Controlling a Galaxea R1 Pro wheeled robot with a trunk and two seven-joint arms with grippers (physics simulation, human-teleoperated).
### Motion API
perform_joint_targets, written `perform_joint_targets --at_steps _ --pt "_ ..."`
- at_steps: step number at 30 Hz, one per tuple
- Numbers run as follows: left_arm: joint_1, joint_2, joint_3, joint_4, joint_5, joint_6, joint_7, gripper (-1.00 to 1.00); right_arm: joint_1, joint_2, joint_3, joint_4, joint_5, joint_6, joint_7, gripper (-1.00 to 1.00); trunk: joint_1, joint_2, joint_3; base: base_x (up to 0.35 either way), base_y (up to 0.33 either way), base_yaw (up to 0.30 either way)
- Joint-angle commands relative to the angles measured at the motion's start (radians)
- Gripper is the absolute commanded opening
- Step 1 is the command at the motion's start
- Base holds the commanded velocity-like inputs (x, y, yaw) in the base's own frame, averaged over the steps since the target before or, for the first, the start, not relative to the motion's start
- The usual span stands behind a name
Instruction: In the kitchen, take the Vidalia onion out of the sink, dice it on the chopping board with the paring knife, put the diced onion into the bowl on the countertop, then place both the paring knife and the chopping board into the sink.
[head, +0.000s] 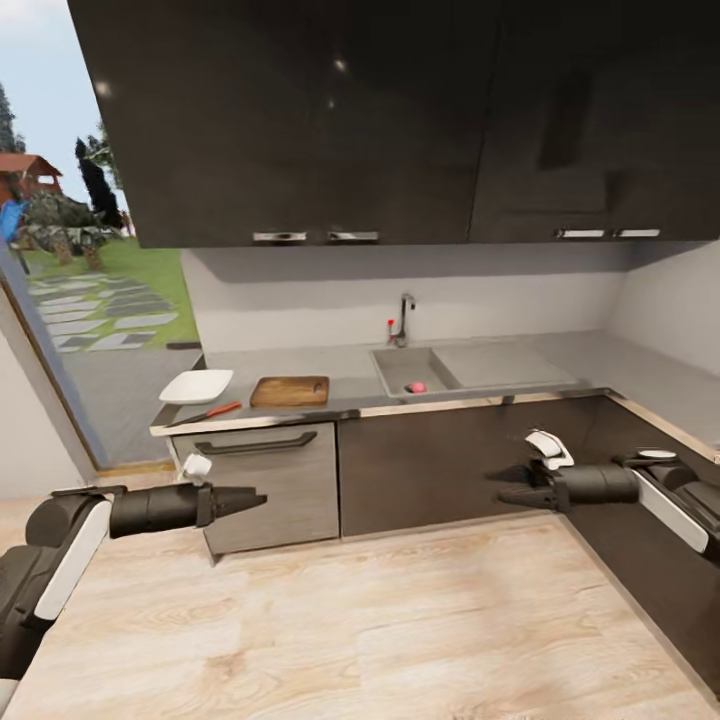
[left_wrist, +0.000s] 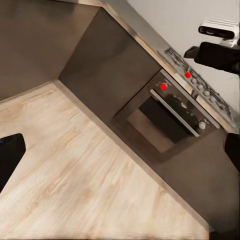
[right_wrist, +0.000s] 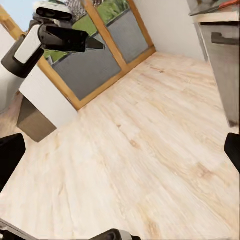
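The pinkish-red Vidalia onion (head: 417, 386) lies in the steel sink (head: 398, 368), below the chrome faucet (head: 402, 320). Left of the sink on the grey countertop (head: 350, 385) rests the brown chopping board (head: 290, 391). The paring knife (head: 212, 412), with its red-orange handle, lies near the counter's front edge. The white bowl (head: 195, 385) stands at the far left end. My left gripper (head: 255, 499) and right gripper (head: 505, 490) hover over the floor, well short of the counter, pointing toward each other. Both are open and hold nothing; each wrist view shows a dark finger (left_wrist: 10, 155) (right_wrist: 10, 157) at either edge.
Dark wall cabinets (head: 400, 120) hang above the counter. Grey base cabinets with a bar-handled drawer (head: 262, 470) stand below it. An oven (left_wrist: 170, 117) with red knobs sits in the right-hand counter run. A glass door (head: 80, 300) opens to a garden on the left. Light wooden floor (head: 350, 620) spreads in front.
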Motion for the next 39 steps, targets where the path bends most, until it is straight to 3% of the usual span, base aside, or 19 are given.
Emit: perform_joint_targets --at_steps 1,13,16,19,20,21,23,25,29,35,39 --pt "-0.001 0.001 -0.004 0.000 0.002 0.004 0.000 1.00 -0.003 0.001 0.004 0.030 -0.017 0.011 -0.001 1.00 0.001 -0.003 -0.002 0.027 -0.048 -0.282" --pt "-0.001 0.001 -0.003 0.005 0.002 -0.027 -0.001 1.00 -0.003 0.010 -0.004 0.082 -0.022 0.018 -0.039 1.00 0.001 -0.003 0.002 0.014 -0.014 -0.126" --pt "-0.001 0.004 0.000 0.007 0.007 -0.032 0.000 1.00 -0.003 0.006 -0.022 0.103 -0.026 0.017 -0.044 1.00 0.001 -0.003 0.002 0.000 0.000 -0.004" --pt "-0.001 0.006 0.003 0.006 0.004 -0.027 0.002 1.00 -0.002 0.019 -0.030 0.131 -0.020 0.147 -0.104 1.00 0.001 -0.003 0.002 0.000 0.000 -0.001" --pt "-0.001 0.006 0.005 0.009 0.004 -0.022 0.003 1.00 -0.002 0.031 -0.045 0.148 -0.022 0.211 -0.155 1.00 0.001 -0.003 0.002 0.000 0.000 0.000" --pt "-0.001 0.006 0.006 0.015 0.001 -0.002 0.008 1.00 -0.002 0.052 -0.119 0.158 -0.023 0.273 -0.256 1.00 0.001 -0.003 0.002 0.000 0.000 0.000" --pt "-0.001 0.006 0.006 0.021 -0.005 0.010 0.019 1.00 -0.002 0.065 -0.182 0.155 -0.025 0.264 -0.304 1.00 0.001 -0.003 0.002 0.000 0.000 0.000" --pt "-0.001 0.006 0.007 0.024 -0.013 0.019 0.029 1.00 -0.002 0.077 -0.218 0.152 -0.024 0.248 -0.328 1.00 0.001 -0.003 0.002 0.000 0.000 0.000" --pt "-0.001 0.006 0.012 0.022 -0.012 0.023 0.032 1.00 -0.003 0.090 -0.247 0.149 -0.018 0.244 -0.349 1.00 0.001 -0.003 0.002 0.000 0.000 0.000" --pt "-0.001 0.007 0.087 0.005 0.017 0.021 -0.035 1.00 -0.003 0.088 -0.254 0.139 -0.013 0.292 -0.347 1.00 0.001 -0.003 0.002 0.002 0.000 0.000" --pt "-0.001 0.007 0.104 0.004 0.018 0.020 -0.051 1.00 -0.003 0.087 -0.254 0.137 -0.011 0.294 -0.340 1.00 0.001 -0.003 0.002 0.204 0.000 0.000"
